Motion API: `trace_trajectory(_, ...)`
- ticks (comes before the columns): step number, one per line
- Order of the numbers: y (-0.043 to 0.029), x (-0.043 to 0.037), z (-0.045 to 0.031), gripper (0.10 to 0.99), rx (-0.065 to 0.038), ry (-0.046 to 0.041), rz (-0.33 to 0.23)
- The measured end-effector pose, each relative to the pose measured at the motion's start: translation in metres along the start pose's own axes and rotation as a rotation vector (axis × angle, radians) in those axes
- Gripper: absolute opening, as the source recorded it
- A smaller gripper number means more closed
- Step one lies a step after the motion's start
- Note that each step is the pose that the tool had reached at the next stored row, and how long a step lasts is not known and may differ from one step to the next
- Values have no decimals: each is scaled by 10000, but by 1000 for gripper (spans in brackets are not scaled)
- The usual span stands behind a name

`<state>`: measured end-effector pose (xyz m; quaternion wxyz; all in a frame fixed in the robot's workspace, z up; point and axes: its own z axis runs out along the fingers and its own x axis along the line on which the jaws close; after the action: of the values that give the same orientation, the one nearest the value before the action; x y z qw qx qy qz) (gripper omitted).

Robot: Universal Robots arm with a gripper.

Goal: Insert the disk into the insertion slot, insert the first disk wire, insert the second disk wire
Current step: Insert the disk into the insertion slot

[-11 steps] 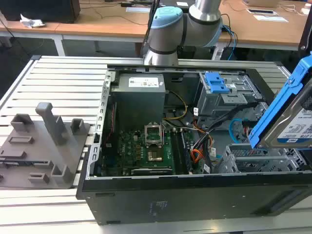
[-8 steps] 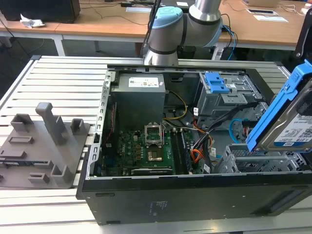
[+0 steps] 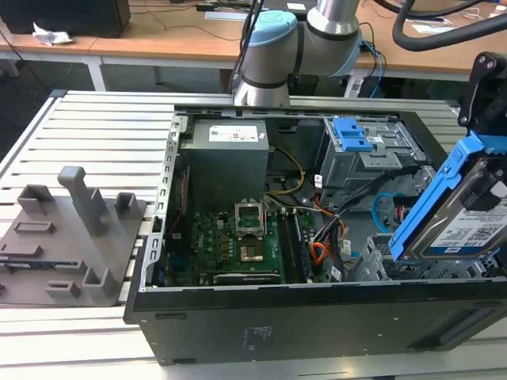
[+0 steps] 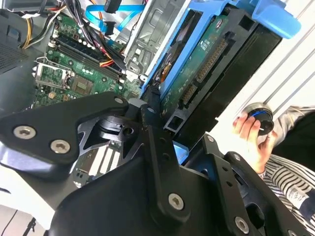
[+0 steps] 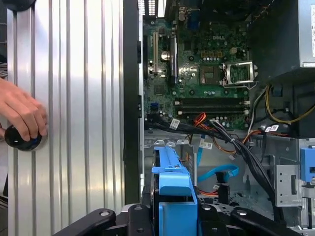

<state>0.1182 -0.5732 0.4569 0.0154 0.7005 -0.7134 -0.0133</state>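
Note:
My gripper (image 3: 485, 103) is shut on the disk (image 3: 463, 218), a silver drive with a white label in a bright blue carrier. The disk hangs steeply tilted over the right end of the open computer case, its lower end just above the insertion slot (image 3: 371, 263), a low grey perforated cage. In the second wrist view my black fingers (image 4: 153, 123) clamp the disk's edge, with its green board (image 4: 197, 69) facing the camera. The second disk wire (image 5: 219, 173), a light-blue looped cable, lies loose beside the carrier (image 5: 174, 189). The first disk wire (image 5: 207, 192), thin and red-orange, lies below it.
A taller grey cage with a blue latch (image 3: 352, 138) stands behind the slot. The motherboard (image 3: 238, 241) and an orange wire bundle (image 3: 318, 253) fill the case's middle. A person's hand (image 5: 22, 115) rests on a round knob (image 5: 19, 140) on the ribbed table. Grey fixtures (image 3: 71, 237) stand at the exterior view's left.

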Motion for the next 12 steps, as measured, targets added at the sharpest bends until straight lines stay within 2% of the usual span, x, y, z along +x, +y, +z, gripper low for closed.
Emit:
trace_trajectory(2,-1,-30,13,361,0,-2,0)
trace_trajectory(7,-1,-175,51,361,0,-23,-7)
trace_trajectory(8,-7,-215,97,361,0,-23,-7)
trace_trajectory(12,-25,-255,155,361,0,-21,-10)
